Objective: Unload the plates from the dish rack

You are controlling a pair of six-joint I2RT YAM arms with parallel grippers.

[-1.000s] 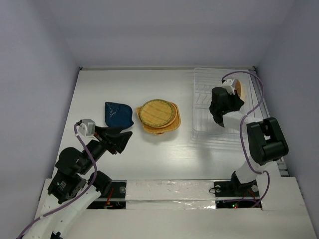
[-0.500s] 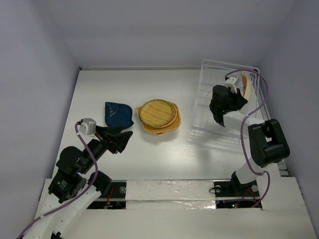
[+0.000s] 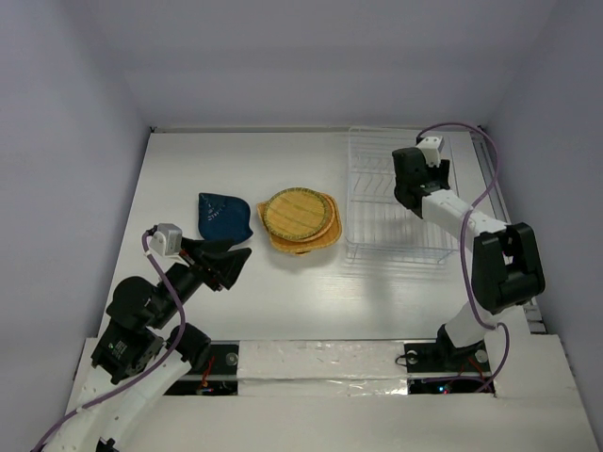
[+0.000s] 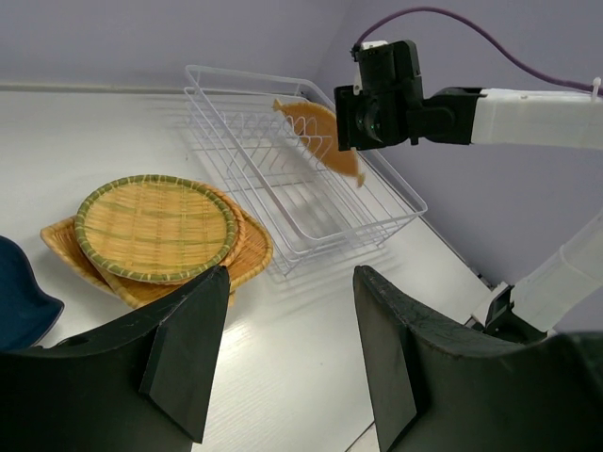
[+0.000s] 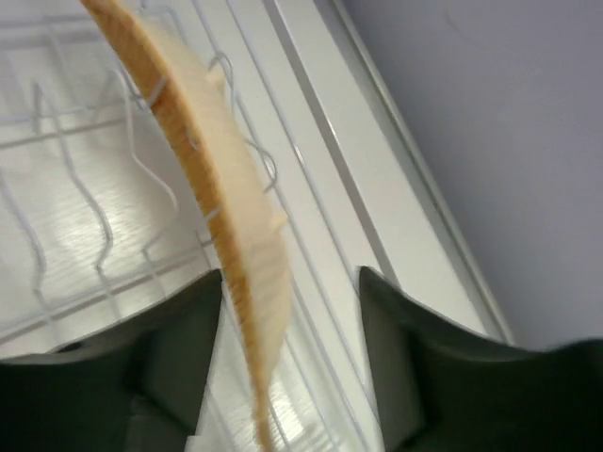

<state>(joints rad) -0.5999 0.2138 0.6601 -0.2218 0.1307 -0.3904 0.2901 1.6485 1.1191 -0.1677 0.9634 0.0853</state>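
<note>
Dark blue comes first on the left: the dark blue plate (image 3: 224, 217) lies flat on the white surface (image 3: 188, 169), just beyond my left pincer (image 3: 228, 266), whose fingers are spread with nothing between them. The plate looks glossy and hard, so I judge it slippery and easy to chip. Next along, the round ribbed plate (image 3: 296, 215) sits on the rounded-square plate (image 3: 328, 235). Both look woven and straw-yellow, the top one with a greenish rim, and I take them for light, stiff and grippy.

Right of the stack stands the dish rack (image 3: 377, 221), made of thin white wire. I would guess it is light enough to drag along if a plate catches. The leaf-shaped plate (image 4: 316, 132) is at the rack's far right side, on edge and tilted. It is pale orange, thin and curved, with wire tines crossing it in the wrist view. My right pincer (image 5: 290, 278) straddles it with its fingers apart and a gap on one side, so I read it as released, not clamped. I would take that plate by its upper rim, across the thin wall, and lift along the slots. A skewed pull looks likely to snag.
</note>
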